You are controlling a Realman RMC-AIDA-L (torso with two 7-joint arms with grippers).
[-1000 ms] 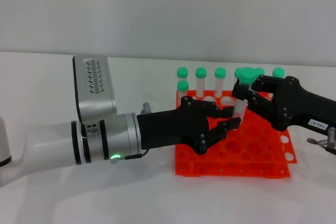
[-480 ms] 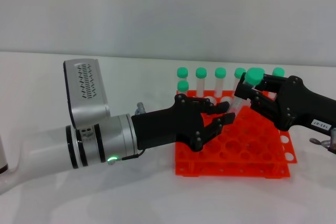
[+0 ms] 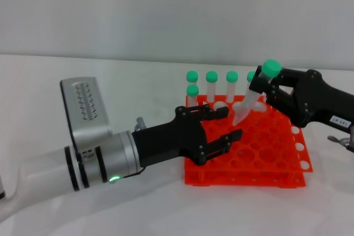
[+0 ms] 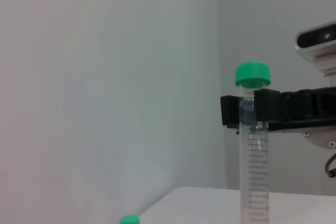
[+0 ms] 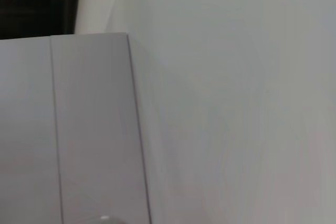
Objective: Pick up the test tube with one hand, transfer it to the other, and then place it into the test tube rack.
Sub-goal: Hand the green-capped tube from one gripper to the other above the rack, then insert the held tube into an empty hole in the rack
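My right gripper (image 3: 263,88) is shut on the test tube (image 3: 248,105) just below its green cap. It holds the tube tilted above the back of the orange-red rack (image 3: 265,156), tip pointing down and to the left. My left gripper (image 3: 229,124) is open and empty, low over the rack's left part, a little left of the tube's tip and apart from it. The left wrist view shows the tube (image 4: 253,161) upright with the right gripper's black fingers (image 4: 268,107) clamped under the cap. The right wrist view shows only wall.
Several other green-capped tubes (image 3: 212,84) stand in the rack's back and left holes. The rack's front holes are empty. White table lies around the rack, with a wall behind.
My left gripper has drawn back to the left and down, away from the tube's lower end. My right gripper has raised the tube and tilted it more.
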